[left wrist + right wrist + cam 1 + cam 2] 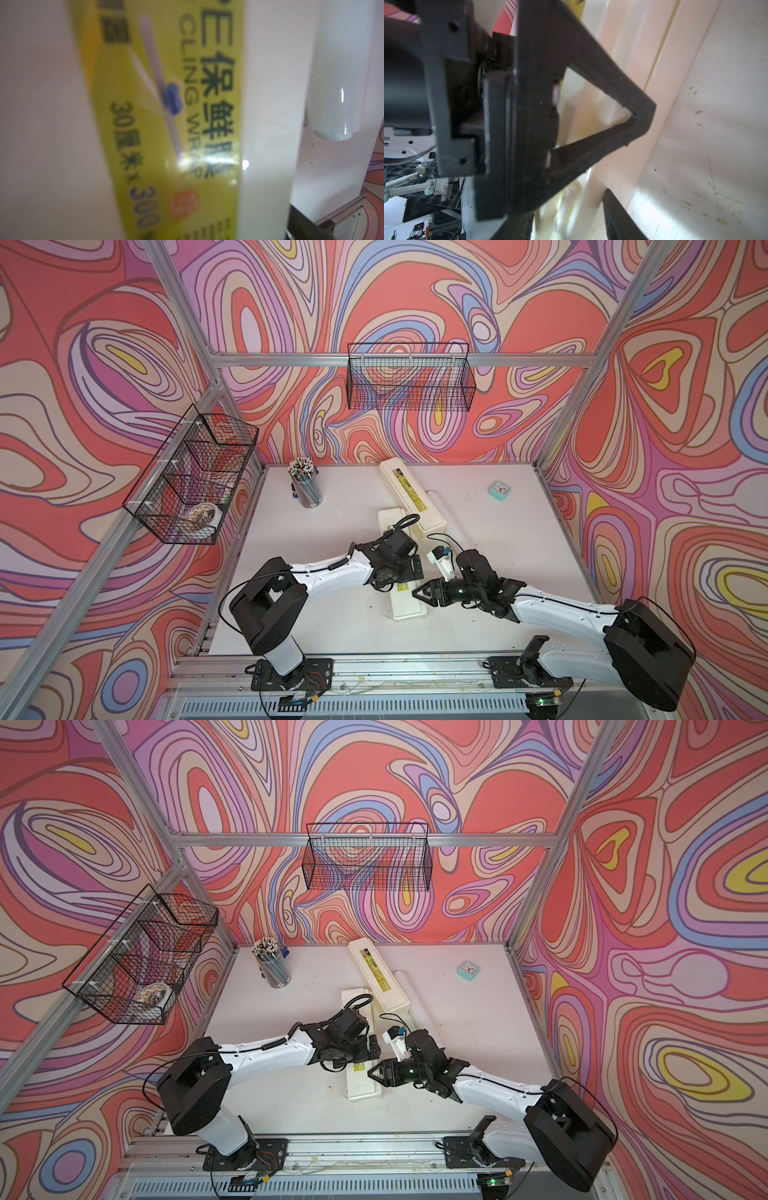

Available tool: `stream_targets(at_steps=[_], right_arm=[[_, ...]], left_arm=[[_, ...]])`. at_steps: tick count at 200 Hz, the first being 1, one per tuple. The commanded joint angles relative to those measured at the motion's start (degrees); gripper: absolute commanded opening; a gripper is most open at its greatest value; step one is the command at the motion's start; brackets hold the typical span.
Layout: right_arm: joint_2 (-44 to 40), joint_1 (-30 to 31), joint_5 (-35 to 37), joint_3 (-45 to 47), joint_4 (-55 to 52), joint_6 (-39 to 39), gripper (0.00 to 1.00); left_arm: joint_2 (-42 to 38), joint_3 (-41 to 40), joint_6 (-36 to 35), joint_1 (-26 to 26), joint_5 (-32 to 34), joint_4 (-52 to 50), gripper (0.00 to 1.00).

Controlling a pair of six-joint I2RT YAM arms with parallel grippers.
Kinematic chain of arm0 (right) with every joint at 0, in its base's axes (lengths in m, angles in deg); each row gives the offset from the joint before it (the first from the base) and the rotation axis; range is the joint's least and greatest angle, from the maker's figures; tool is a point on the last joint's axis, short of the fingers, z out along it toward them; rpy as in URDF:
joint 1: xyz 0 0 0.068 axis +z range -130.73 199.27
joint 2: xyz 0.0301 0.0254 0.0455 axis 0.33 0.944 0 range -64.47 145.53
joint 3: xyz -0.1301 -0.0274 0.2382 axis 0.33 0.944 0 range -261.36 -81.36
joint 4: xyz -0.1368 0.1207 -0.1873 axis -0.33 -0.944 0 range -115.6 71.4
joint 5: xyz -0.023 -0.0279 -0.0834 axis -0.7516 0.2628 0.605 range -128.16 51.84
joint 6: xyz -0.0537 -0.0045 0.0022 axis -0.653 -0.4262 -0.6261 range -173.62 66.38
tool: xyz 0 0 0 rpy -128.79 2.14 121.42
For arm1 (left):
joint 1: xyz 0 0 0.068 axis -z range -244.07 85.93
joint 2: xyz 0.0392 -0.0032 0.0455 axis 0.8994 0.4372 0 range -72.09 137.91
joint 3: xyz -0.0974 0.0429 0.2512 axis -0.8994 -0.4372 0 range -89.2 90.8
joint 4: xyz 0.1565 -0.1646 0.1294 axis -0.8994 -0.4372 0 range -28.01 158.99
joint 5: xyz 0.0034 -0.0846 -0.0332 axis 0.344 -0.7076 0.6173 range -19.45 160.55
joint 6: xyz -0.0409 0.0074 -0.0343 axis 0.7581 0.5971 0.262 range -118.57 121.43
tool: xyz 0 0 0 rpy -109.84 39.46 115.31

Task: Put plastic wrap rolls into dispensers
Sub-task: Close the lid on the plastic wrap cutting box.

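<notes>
While one plastic wrap roll [409, 992] lies on the desk [291, 1094] right beside the far dispenser [378, 977] and both dispensers look shut, nothing's visibly loaded yet, left claw [365, 1050] spread wide over the near dispenser [363, 1090], right claw [374, 1072] at its edge, can't tell if it's gripping.

Both top views are bright and evenly lit with soft light from overhead. Only faint shadows lie under the arms on the desk [345, 626], and the wide lens bows the frame posts [633, 302] near the edges. In the left wrist view the dispenser [268, 104] is too close, so its yellow label [166, 128] blurs and carries a white glare spot, while the roll [336, 83] shows thin highlights. In the right wrist view the right end effector [631, 153] is dark and soft, with smeared cream shapes behind it.
</notes>
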Motion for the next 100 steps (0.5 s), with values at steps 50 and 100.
stream_targets(at_steps=[50, 100], right_arm=[[4.50, 0.55, 1.09, 4.76, -3.66, -0.03, 0.45], [-1.34, 0.53, 4.68, 2.10, -11.08, -2.76, 0.70]], left_arm=[[2.97, -0.15, 1.42, 0.29, -5.28, 9.93, 1.00], [3.88, 0.45, 0.71, 0.09, -6.10, 11.10, 1.00]])
